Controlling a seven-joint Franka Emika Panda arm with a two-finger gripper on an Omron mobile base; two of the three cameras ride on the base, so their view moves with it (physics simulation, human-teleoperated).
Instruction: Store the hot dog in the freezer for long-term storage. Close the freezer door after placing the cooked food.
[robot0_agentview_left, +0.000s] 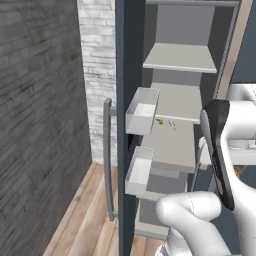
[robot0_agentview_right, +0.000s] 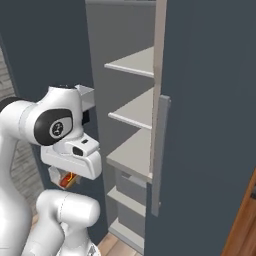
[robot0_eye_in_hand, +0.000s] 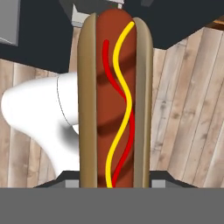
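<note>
Tool (robot0_eye_in_hand: 114, 186): two-finger type, clamped on the hot dog (robot0_eye_in_hand: 115, 100), which stands up lengthwise between the dark tips in the hand view; brown sausage in a tan bun, one yellow and one red wavy line along it. Behind it in that view, pale wooden floor planks (robot0_eye_in_hand: 188, 100) and a dark panel edge above. In the right base view a red and yellow sliver of the hot dog (robot0_agentview_right: 66, 180) shows beneath the white hand, low and to the left of the freezer (robot0_agentview_right: 135, 130), outside its compartment. Freezer: tall, dark blue-grey, open; light grey shelves (robot0_agentview_left: 181, 57) stacked inside, with a few small specks on a middle shelf. Freezer door (robot0_agentview_left: 126, 125): swung open on the left, seen nearly edge-on, two white bins (robot0_agentview_left: 142, 111) on its inner face and a long grey bar handle (robot0_agentview_left: 107, 160) on the outer side. Right-hand door (robot0_agentview_right: 210, 125): closed, dark, with its own grey bar handle (robot0_agentview_right: 159, 155). Surroundings: grey brick wall (robot0_agentview_left: 40, 125) at left.
</note>
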